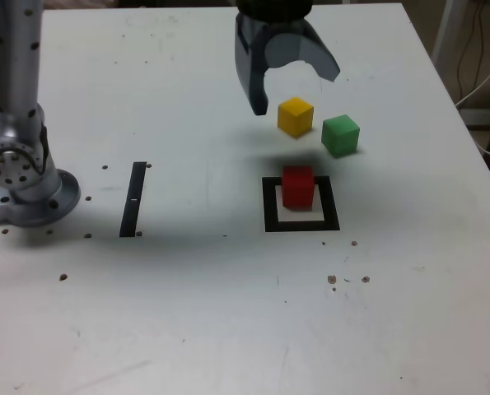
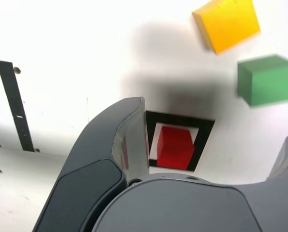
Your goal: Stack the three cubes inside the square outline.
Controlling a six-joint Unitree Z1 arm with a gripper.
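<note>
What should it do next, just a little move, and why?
Probably shift the open jaws over the yellow cube, ready to lower: the red cube already sits within the square outline, while yellow and the green cube lie outside it, and nothing is held.

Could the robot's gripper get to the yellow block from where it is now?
Probably yes: the gripper is open above the table, and nothing seems to lie over the yellow block.
</note>
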